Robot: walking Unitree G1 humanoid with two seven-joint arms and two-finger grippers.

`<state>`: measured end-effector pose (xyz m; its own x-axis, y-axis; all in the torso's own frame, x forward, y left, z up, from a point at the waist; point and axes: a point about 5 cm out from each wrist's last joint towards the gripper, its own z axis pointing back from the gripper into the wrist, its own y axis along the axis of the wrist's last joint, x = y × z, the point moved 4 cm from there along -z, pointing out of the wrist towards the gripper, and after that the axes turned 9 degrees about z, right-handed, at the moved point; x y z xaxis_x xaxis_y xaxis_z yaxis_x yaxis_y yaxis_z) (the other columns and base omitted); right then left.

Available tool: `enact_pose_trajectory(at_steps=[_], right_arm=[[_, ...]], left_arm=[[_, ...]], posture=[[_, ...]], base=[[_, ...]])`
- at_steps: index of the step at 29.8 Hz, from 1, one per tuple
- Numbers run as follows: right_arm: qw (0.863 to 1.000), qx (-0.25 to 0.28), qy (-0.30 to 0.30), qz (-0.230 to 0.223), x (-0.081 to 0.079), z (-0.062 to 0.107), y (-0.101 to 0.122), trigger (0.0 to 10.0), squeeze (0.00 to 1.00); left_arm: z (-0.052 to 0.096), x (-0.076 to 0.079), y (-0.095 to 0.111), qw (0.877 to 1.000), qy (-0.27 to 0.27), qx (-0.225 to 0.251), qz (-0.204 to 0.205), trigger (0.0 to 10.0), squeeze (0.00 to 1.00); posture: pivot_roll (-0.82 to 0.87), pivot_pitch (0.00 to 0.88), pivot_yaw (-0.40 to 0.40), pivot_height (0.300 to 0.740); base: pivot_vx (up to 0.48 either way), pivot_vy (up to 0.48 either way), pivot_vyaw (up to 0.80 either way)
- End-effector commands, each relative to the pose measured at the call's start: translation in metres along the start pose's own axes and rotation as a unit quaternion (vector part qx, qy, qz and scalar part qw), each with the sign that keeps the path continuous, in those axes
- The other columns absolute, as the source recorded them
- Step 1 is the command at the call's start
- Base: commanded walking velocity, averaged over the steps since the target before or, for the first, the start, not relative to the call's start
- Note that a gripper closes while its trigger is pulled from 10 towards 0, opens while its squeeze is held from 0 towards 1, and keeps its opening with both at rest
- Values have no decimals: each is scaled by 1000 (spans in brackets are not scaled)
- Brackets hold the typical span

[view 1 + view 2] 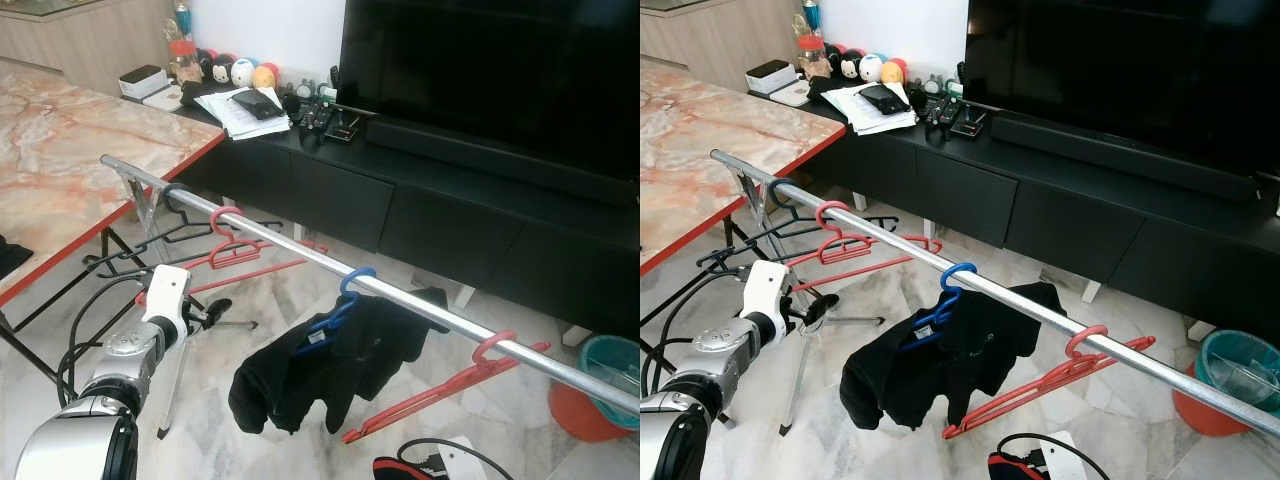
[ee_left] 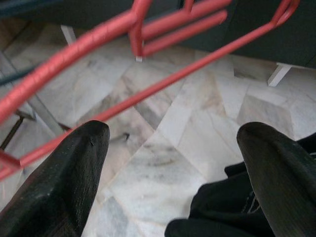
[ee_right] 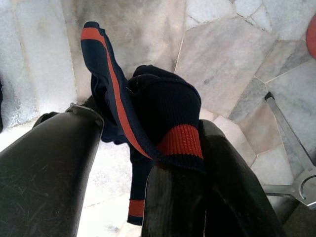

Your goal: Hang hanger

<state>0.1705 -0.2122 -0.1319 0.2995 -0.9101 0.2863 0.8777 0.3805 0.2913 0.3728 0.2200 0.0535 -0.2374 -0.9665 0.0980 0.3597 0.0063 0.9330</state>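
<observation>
Four hangers ride the silver rail [image 1: 300, 249], which runs from 10 o'clock toward 4 o'clock: a black hanger [image 1: 170, 200], a red hanger [image 1: 235, 247], a blue hanger [image 1: 345, 295] carrying a black shirt [image 1: 330, 365], and another red hanger [image 1: 450, 385] near 4 o'clock — each hooked over so it hangs free. Left gripper [image 2: 173, 163]: fingers spread, empty, just below the red hanger at 9 o'clock. Right gripper [image 3: 148, 163]: pinching a navy-and-red garment [image 3: 148, 113] above the marble floor [image 3: 232, 54] — presumably next to hang.
</observation>
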Motion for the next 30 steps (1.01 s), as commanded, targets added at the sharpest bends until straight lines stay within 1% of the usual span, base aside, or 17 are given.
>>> enact_pose_trajectory(at_steps=[1, 2, 3, 4, 5, 6, 7, 11, 13, 15, 18, 22, 27, 30], right_arm=[[1000, 6, -6, 4, 6, 0, 2, 10000, 0], [1000, 7, -5, 5, 6, 0, 2, 10000, 0], [1000, 7, -5, 5, 6, 0, 2, 10000, 0], [1000, 7, -5, 5, 6, 0, 2, 10000, 0], [1000, 8, -6, 3, 6, 0, 2, 10000, 0], [1000, 8, -6, 3, 6, 0, 2, 10000, 0], [1000, 9, -6, 1, 6, 0, 2, 10000, 0], [1000, 10, -5, 0, 5, 0, 3, 10000, 0], [1000, 10, -5, -1, 5, 0, 3, 10000, 0], [1000, 10, -4, -1, 5, 0, 3, 10000, 0], [1000, 10, -4, -3, 5, 0, 3, 10000, 0], [1000, 17, -4, -14, 4, 0, 4, 10000, 0], [1000, 17, -4, -17, 4, 0, 5, 10000, 0], [1000, 17, -4, -18, 3, 0, 5, 10000, 0]], left_arm=[[0, -1, 12, 1000, 0, 30, -5, 10000, 0], [1, -4, 27, 997, 26, 74, -27, 10000, 0], [1, -5, 31, 995, 32, 86, -33, 10000, 0], [1, -5, 31, 995, 32, 86, -33, 10000, 0], [3, -6, 40, 991, 52, 124, -26, 10000, 0], [3, -6, 40, 991, 52, 124, -26, 10000, 0], [5, -2, 44, 986, 60, 155, -21, 10000, 0], [11, 5, 38, 979, 73, 188, -12, 10000, 0], [13, 9, 34, 979, 68, 191, -10, 10000, 0], [14, 10, 31, 979, 68, 191, -9, 10000, 0], [16, 11, 29, 980, 63, 189, -7, 10000, 0], [18, 11, 30, 980, 63, 189, -18, 10000, 0], [18, 12, 33, 979, 64, 191, -19, 10000, 0], [18, 14, 34, 979, 60, 192, -22, 10000, 0]], posture=[[17, 0, -60, 740], [17, 0, -60, 740], [17, 0, -60, 740], [17, 0, -60, 740], [22, 0, -59, 740], [22, 0, -59, 740], [18, 0, -55, 740], [18, 0, -56, 740], [22, 0, -58, 740], [26, 0, -60, 740], [30, 0, -59, 740], [33, 0, -57, 740], [31, 0, -55, 740], [32, 0, -55, 740]], base=[[0, 0, 0], [0, 0, 0], [0, 0, 0], [0, 0, 0], [0, 0, 0], [0, 0, 0], [0, 0, 0], [0, 0, 0], [0, 0, 0], [0, 0, 0], [0, 292, 0], [0, 420, 0], [0, 408, 0], [0, 170, 0]])
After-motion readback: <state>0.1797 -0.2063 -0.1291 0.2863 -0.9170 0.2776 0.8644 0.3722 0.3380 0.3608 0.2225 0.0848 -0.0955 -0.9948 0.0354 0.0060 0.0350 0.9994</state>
